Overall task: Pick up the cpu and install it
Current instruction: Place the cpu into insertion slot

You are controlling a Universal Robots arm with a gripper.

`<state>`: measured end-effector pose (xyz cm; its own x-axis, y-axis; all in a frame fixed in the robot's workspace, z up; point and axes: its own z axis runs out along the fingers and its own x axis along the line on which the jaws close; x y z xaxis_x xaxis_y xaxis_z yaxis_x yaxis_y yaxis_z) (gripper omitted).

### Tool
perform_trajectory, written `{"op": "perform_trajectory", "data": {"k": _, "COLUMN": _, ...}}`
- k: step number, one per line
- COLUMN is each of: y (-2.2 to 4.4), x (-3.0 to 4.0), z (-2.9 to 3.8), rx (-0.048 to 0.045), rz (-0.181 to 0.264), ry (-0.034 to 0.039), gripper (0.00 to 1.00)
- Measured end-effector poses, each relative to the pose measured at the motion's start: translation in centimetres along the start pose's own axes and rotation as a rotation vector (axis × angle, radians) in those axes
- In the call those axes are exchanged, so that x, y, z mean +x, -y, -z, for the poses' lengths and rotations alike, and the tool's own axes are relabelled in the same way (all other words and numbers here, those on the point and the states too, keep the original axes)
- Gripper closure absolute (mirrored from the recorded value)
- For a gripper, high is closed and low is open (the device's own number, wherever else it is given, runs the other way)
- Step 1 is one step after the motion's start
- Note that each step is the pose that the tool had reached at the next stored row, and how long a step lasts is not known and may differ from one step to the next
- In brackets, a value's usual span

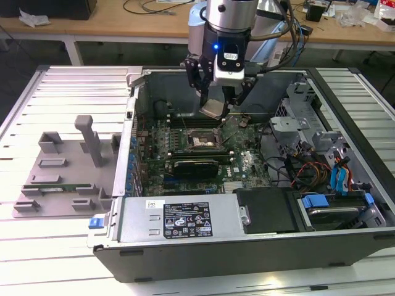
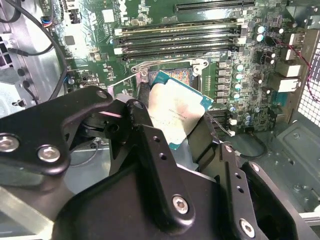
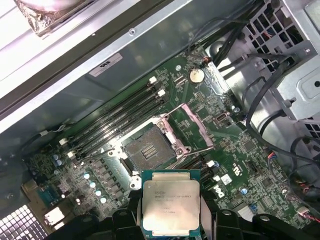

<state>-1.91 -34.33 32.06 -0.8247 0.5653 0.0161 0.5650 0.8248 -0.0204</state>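
The cpu (image 3: 170,202) is a flat square chip with a silvery top and a teal-green edge, held in my gripper (image 3: 170,220). The black fingers (image 2: 145,130) press on two opposite sides of the cpu (image 2: 175,112). In the exterior view the gripper (image 1: 217,102) hangs inside the open computer case with the cpu (image 1: 212,110) tilted, a little above the motherboard. The open socket (image 3: 146,149), with its metal frame lifted, lies just beyond the chip. In the exterior view the socket (image 1: 200,140) sits below and slightly forward of the gripper.
Memory slots (image 3: 117,117) run beside the socket. Cables (image 1: 311,169) and blue-tabbed drive bays (image 1: 336,203) fill the case on the exterior view's right. A grey fixture tray (image 1: 65,166) with an upright post rests on the table at the exterior view's left. The case walls (image 1: 133,123) ring the board.
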Motion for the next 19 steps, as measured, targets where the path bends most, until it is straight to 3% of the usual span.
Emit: {"op": "perform_trajectory", "data": {"k": 19, "y": 0.0, "x": 0.0, "z": -0.03, "rx": 0.0014, "rz": -0.143, "ry": -0.0004, "gripper": 0.45}}
